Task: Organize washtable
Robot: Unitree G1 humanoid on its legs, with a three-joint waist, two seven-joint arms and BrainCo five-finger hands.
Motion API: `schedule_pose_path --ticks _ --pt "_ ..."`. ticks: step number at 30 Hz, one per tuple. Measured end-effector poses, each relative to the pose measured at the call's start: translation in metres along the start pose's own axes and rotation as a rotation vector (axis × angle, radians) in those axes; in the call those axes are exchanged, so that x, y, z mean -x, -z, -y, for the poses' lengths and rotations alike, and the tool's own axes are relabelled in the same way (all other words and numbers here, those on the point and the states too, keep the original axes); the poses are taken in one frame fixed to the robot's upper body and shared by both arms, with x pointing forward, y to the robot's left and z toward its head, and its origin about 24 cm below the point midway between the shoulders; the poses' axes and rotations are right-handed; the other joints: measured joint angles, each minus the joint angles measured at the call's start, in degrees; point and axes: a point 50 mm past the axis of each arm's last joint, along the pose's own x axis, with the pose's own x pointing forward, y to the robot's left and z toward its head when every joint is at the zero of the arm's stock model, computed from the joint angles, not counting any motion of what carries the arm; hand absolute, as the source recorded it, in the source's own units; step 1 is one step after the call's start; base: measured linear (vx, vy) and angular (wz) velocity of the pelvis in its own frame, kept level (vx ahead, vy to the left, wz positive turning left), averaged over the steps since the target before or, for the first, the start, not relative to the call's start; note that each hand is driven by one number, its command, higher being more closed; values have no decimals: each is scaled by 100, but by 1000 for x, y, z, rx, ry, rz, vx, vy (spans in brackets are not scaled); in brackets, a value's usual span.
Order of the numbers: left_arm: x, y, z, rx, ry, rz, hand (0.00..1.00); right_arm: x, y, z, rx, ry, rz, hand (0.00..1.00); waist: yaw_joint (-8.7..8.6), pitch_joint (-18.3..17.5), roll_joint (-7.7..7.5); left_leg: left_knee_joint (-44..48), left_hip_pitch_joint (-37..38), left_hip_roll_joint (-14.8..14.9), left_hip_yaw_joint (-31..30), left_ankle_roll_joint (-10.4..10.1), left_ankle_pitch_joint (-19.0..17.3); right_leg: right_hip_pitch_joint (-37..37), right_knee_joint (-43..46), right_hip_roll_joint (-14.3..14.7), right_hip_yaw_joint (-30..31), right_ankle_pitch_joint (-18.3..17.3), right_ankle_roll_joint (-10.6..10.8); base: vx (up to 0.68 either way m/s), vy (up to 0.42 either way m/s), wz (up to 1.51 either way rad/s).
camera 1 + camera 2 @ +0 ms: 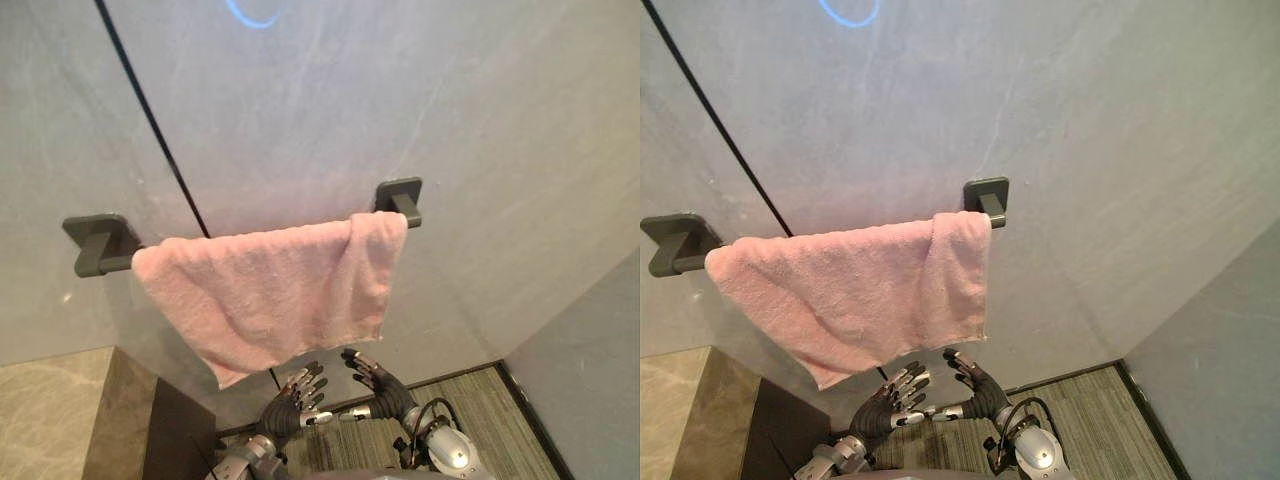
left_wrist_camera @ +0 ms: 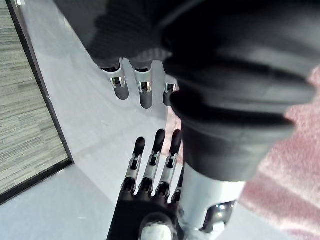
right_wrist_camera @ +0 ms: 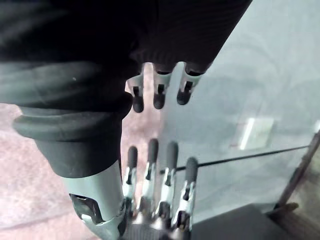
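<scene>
**Left eye view.** The pink towel (image 1: 270, 290) is draped over a dark bar (image 1: 118, 264) on the grey wall. Its long axis runs left to right along the bar. The left part hangs lower. The right part is bunched beside the right bracket (image 1: 401, 194). Below the hem, the left hand (image 1: 293, 403) and right hand (image 1: 378, 382) point upward, fingers relaxed and empty.

**Right eye view.** The towel lies directly above both hands, near the fingertips but apart from them. The right hand sits under the right lower corner and looks slightly nearer the hem. The left hand sits under the middle of the hem.

**Left wrist view.** Fingers are released, with pink cloth beside them. No contact is visible.

**Right wrist view.** Fingers are extended and nothing is grasped.

The coming move probably calls for an upward reach to the hem.
</scene>
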Motion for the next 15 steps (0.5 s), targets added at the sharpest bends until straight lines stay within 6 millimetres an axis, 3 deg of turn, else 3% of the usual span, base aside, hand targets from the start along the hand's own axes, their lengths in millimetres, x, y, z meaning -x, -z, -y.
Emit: schedule_pose_path --ticks 5,7,8,9,10,11,13,14,15 --pt "-3 -15 7 -9 38 74 0 -10 -16 3 -4 -48 69 0 20 40 -63 45 103 -12 413 19 -55 -290 275 37 449 76 13 -27 15 -43" --pt "-12 -28 5 -45 55 113 0 -18 -27 9 22 -46 109 0 17 306 -220 856 -201 -9 384 132 -385 -395 640 -67 432 108 -16 -43 20 -12" --pt "-15 -32 6 -55 65 127 0 -19 -30 12 34 -39 119 0 14 395 -238 1176 -312 -10 306 184 -536 -414 740 -93 414 120 -13 -163 19 -5" --pt "-20 -38 7 -66 78 148 0 -23 -36 18 59 -25 132 0 25 486 -137 1632 -623 75 145 298 -779 -488 815 -67 362 246 66 -159 32 -4" --pt "-27 -42 6 -58 67 174 0 -25 -37 25 68 4 134 0 33 563 99 1783 -743 281 124 391 -879 -673 1687 -96 123 -73 -174 -191 68 24" --pt "-30 -40 0 -67 30 174 0 -25 -33 27 57 41 122 0 12 563 83 1790 -740 217 -13 450 -843 -871 3405 -266 -98 -623 -397 -59 59 47" --pt "-30 -35 -14 -90 -44 150 0 -23 -22 28 39 77 86 0 30 511 -26 1777 -756 58 -233 513 -799 -672 4422 -447 -94 -865 -245 -114 4 75" --pt "-29 -27 -29 -129 -146 112 0 -20 -8 31 48 120 26 0 129 425 -120 1776 -940 -82 -388 569 -688 -354 4517 -523 -39 -924 -225 -138 -28 70" --pt "-29 -25 -32 -136 -165 102 0 -19 -5 32 48 134 13 0 155 405 -136 1777 -1000 -100 -403 586 -658 -305 4463 -525 -26 -930 -217 -170 -70 68"
